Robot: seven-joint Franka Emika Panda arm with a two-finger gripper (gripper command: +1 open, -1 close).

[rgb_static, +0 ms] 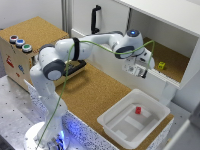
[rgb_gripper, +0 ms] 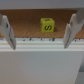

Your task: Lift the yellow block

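Observation:
The yellow block (rgb_static: 161,65) is a tiny yellow-green cube with a dark mark. It sits on the cork floor inside the white cabinet (rgb_static: 170,20) at the exterior view's right. My gripper (rgb_static: 141,71) hangs in front of the cabinet's opening, short of the block and not touching it. In the wrist view the block (rgb_gripper: 46,24) lies on cork beyond the white ledge (rgb_gripper: 42,65), in line with the gap between the two fingers (rgb_gripper: 8,35). The gripper (rgb_gripper: 39,46) is open and empty.
A white bin (rgb_static: 120,131) in front of the cabinet holds a small red block (rgb_static: 138,110). A wooden box with coloured buttons (rgb_static: 20,44) stands at the exterior view's left. A green cable (rgb_static: 100,48) runs along the arm. A black handle (rgb_static: 95,19) is on the cabinet's sliding door.

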